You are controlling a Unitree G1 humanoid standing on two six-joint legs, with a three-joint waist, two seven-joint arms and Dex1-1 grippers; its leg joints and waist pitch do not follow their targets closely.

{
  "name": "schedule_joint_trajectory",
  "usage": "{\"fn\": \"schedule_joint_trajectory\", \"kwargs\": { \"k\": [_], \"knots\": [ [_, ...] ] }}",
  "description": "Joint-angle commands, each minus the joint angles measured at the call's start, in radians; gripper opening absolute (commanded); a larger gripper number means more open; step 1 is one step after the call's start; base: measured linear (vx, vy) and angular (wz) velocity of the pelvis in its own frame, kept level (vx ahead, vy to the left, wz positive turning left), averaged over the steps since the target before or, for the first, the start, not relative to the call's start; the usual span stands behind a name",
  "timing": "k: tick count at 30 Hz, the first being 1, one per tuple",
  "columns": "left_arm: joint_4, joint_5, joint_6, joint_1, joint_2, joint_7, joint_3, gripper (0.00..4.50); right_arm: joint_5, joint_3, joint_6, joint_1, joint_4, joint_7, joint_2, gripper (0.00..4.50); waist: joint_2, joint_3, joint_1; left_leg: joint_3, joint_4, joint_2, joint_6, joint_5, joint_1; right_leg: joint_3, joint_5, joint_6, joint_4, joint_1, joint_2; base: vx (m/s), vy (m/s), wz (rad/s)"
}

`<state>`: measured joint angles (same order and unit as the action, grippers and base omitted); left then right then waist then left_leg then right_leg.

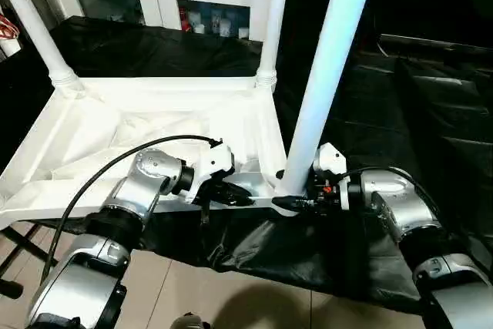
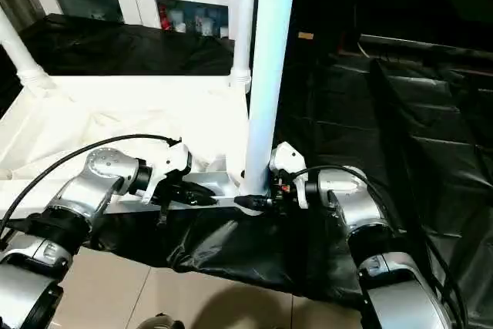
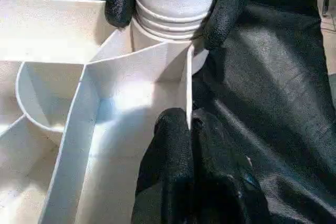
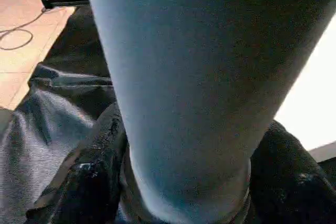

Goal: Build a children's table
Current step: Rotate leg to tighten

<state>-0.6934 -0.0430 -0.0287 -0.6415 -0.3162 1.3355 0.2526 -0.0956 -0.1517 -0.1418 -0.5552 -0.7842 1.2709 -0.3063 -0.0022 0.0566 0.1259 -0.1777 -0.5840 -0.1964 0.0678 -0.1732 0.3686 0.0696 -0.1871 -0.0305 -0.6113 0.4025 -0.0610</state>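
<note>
Now seating the near-corner leg.
Head view: tabletop (image 1: 92,136) lies inverted on the black-draped counter (image 1: 431,113); two far legs stand socketed; right gripper (image 1: 296,199) brackets the near leg (image 1: 327,75) at its base.
Left wrist view: left gripper (image 3: 186,129), fingers pinched onto the rim wall.
Right wrist view: fingers (image 4: 89,177) flank the leg, contact unclear.
Next, likely press down firmly, keeping vertical.

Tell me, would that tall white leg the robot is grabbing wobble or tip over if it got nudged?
Probably not much: the leg stands upright with its ribbed base seated in the tabletop's corner socket. It looks like stiff, hollow plastic, so likely light. Its smooth surface may slip between the right gripper's fingers.
</note>
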Motion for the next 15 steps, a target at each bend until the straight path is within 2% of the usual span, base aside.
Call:
{"fn": "schedule_joint_trajectory", "kwargs": {
  "k": [1, 4, 5, 7, 8, 9, 11, 12, 13, 14, 15],
  "knots": [
    [0.032, 0.038, -0.004, -0.014, 0.04, -0.071, -0.023, 0.0, 0.012, -0.025, -0.002, 0.026, 0.001, -0.054, 0.05, 2.69, -0.016, -0.065, 0.0, 0.009, 0.065, -0.045, -0.078, -0.176, -0.009, -0.05, -0.231, -0.204, 0.074, -0.05, -0.092, 0.0, 0.0, 0.0],
    [0.002, 0.013, -0.011, -0.032, 0.063, -0.163, -0.032, 0.0, 0.037, 0.007, -0.004, 0.004, -0.045, -0.224, 0.089, 2.69, -0.015, -0.059, -0.009, 0.012, 0.071, -0.042, -0.048, -0.217, -0.014, -0.05, -0.317, -0.183, 0.084, -0.044, -0.093, 0.0, 0.0, 0.0],
    [-0.023, -0.006, -0.025, -0.051, 0.086, -0.234, -0.037, 0.0, 0.046, 0.032, 0.013, -0.013, -0.08, -0.346, 0.119, 2.69, -0.018, -0.058, -0.015, 0.013, 0.073, -0.04, -0.038, -0.231, -0.014, -0.05, -0.358, -0.17, 0.089, -0.044, -0.094, 0.0, 0.0, 0.0],
    [-0.041, -0.022, -0.042, -0.063, 0.109, -0.296, -0.04, 0.0, 0.049, 0.048, 0.021, -0.019, -0.095, -0.426, 0.143, 2.68, -0.014, -0.058, -0.022, 0.015, 0.075, -0.04, -0.02, -0.251, -0.02, -0.05, -0.388, -0.161, 0.094, -0.041, -0.093, 0.0, 0.0, 0.0],
    [-0.066, -0.038, -0.064, -0.08, 0.145, -0.382, -0.044, 0.0, 0.06, 0.06, 0.032, -0.025, -0.109, -0.528, 0.176, 2.68, -0.014, -0.059, -0.024, 0.015, 0.075, -0.04, -0.016, -0.249, -0.017, -0.052, -0.378, -0.16, 0.093, -0.042, -0.094, 0.0, 0.0, 0.0],
    [-0.076, -0.043, -0.074, -0.087, 0.166, -0.419, -0.046, 0.0, 0.072, 0.063, 0.042, -0.03, -0.117, -0.59, 0.193, 2.68, -0.008, -0.058, -0.025, 0.016, 0.076, -0.04, -0.011, -0.245, -0.018, -0.053, -0.359, -0.162, 0.092, -0.042, -0.093, 0.0, 0.0, 0.0],
    [-0.093, -0.049, -0.087, -0.099, 0.203, -0.472, -0.043, 0.0, 0.096, 0.065, 0.06, -0.043, -0.138, -0.702, 0.227, 2.68, -0.011, -0.061, -0.028, 0.015, 0.074, -0.038, -0.015, -0.228, -0.015, -0.054, -0.316, -0.17, 0.088, -0.045, -0.092, 0.0, 0.0, 0.0],
    [-0.099, -0.052, -0.09, -0.105, 0.22, -0.491, -0.038, 0.0, 0.098, 0.068, 0.066, -0.051, -0.15, -0.736, 0.249, 2.68, -0.006, -0.061, -0.029, 0.015, 0.074, -0.038, -0.014, -0.228, -0.016, -0.054, -0.303, -0.174, 0.088, -0.043, -0.092, 0.0, 0.0, 0.0],
    [-0.103, -0.055, -0.091, -0.11, 0.232, -0.504, -0.035, 0.0, 0.095, 0.073, 0.07, -0.057, -0.158, -0.756, 0.265, 2.68, -0.011, -0.062, -0.032, 0.015, 0.074, -0.036, -0.017, -0.232, -0.015, -0.053, -0.294, -0.177, 0.087, -0.046, -0.09, 0.0, 0.0, 0.0],
    [-0.107, -0.057, -0.088, -0.117, 0.247, -0.518, -0.031, 0.0, 0.097, 0.073, 0.068, -0.065, -0.168, -0.784, 0.285, 2.68, -0.007, -0.064, -0.032, 0.013, 0.071, -0.035, -0.025, -0.226, -0.014, -0.055, -0.277, -0.178, 0.088, -0.047, -0.091, 0.0, 0.0, 0.0],
    [-0.11, -0.058, -0.085, -0.12, 0.258, -0.521, -0.03, 0.0, 0.096, 0.072, 0.05, -0.07, -0.175, -0.786, 0.298, 2.68, -0.008, -0.064, -0.032, 0.012, 0.07, -0.034, -0.029, -0.222, -0.015, -0.055, -0.269, -0.179, 0.087, -0.045, -0.091, 0.0, 0.0, 0.0]
  ]
}}
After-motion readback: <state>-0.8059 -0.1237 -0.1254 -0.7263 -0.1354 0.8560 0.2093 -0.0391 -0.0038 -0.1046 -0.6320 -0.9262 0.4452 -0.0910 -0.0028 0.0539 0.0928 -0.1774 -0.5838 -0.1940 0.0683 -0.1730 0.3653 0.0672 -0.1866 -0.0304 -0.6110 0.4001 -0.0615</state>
